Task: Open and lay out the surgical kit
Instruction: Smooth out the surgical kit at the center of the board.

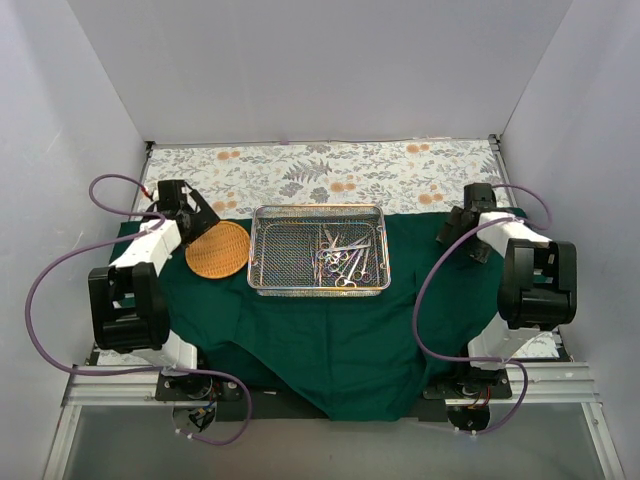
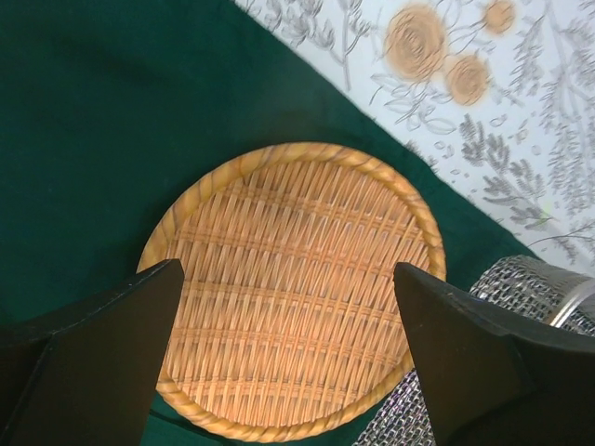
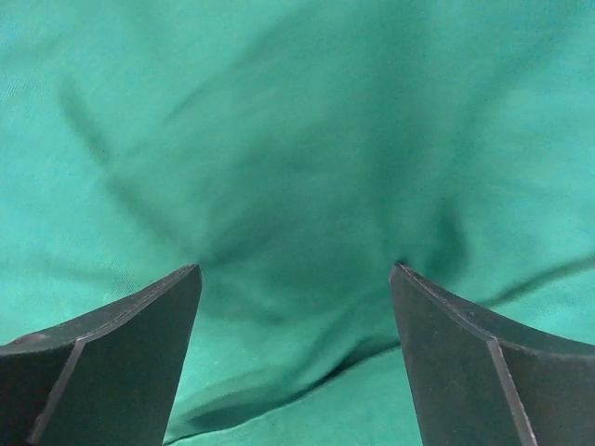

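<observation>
My left end effector (image 2: 286, 279) hangs with its jaws spread wide and nothing between them. It is directly above the round woven orange basket (image 2: 293, 293), which rests on the large dark green cloth wrap (image 1: 330, 350). My right end effector (image 3: 296, 274) is likewise wide and holds nothing. Right beneath it I see only rumpled green cloth with soft folds running across it.

The rectangular silver wire-mesh tray (image 1: 285, 255) sits between the 2 end effectors. It is just to the right of the left one, past the basket, and well to the left of the right one. The small steel scissors and forceps (image 1: 345, 262) lie heaped in the tray half nearer the right end effector; I cannot count them reliably.

I judge the opening step done: the cloth lies spread over the floral-patterned surface (image 1: 320, 165) and the tray is uncovered. Laying out is the step in hand, and no instrument is on the cloth yet. The next move, as I see it, calls for bringing the right end effector leftward over the tray. It would then narrow the jaws around 1 instrument at its shank and lift cleanly, so tangled handles do not drag neighbours out.

I can read no brand, label or writing in any view.
</observation>
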Motion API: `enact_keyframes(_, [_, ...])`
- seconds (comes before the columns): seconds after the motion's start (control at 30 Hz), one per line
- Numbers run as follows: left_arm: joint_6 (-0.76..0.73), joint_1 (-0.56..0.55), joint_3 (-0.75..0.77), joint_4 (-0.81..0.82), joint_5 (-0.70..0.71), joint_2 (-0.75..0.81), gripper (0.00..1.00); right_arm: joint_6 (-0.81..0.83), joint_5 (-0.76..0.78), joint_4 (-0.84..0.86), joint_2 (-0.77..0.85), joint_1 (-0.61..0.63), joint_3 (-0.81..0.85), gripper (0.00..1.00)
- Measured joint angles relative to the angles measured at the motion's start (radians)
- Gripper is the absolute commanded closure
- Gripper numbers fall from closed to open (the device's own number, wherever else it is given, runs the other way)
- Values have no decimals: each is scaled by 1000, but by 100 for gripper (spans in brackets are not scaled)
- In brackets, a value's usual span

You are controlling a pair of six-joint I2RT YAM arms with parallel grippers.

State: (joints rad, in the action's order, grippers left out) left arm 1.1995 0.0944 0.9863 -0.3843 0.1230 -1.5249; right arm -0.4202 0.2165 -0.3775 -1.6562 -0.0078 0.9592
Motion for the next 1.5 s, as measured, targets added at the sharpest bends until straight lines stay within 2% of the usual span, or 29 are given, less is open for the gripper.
enact_keyframes(0.1, [22, 0, 40, -62, -6, -40, 2, -66, 21, -53, -6, -24, 69, 10])
enact_keyframes(0.23, [27, 0, 171, -127, 26, -93, 2, -58, 5, -65, -23, 21, 229, 11])
enact_keyframes(0.33, [16, 6, 257, -140, 66, -116, 6, -19, -21, -62, -48, 41, 321, 12])
enact_keyframes(0.37, [13, 14, 274, -138, 73, -125, 10, -11, -28, -61, -55, 42, 330, 12])
enact_keyframes(0.6, [-18, 130, 306, -120, 75, -292, 26, 57, -50, -91, -141, 40, 331, 22])
enact_keyframes(0.83, [-63, 163, 327, -126, 67, -404, 30, 143, -43, -100, -200, 40, 338, 34])
enact_keyframes(1.0, [-84, 155, 346, -131, 75, -431, 34, 204, -51, -97, -206, 40, 339, 31])
enact_keyframes(1.03, [-85, 155, 347, -132, 76, -433, 39, 212, -56, -97, -208, 40, 339, 31])
enact_keyframes(1.13, [-90, 155, 348, -135, 81, -435, 41, 229, -66, -94, -223, 40, 339, 31])
enact_keyframes(1.2, [-92, 155, 348, -136, 85, -437, 47, 237, -70, -93, -240, 40, 337, 31])
enact_keyframes(1.33, [-95, 155, 348, -138, 109, -441, 51, 243, -80, -73, -264, 40, 324, 32])
enact_keyframes(1.47, [-92, 155, 348, -135, 117, -444, 66, 244, -82, -63, -264, 40, 319, 41])
enact_keyframes(1.5, [-91, 155, 348, -134, 119, -444, 70, 244, -81, -60, -264, 40, 318, 47])
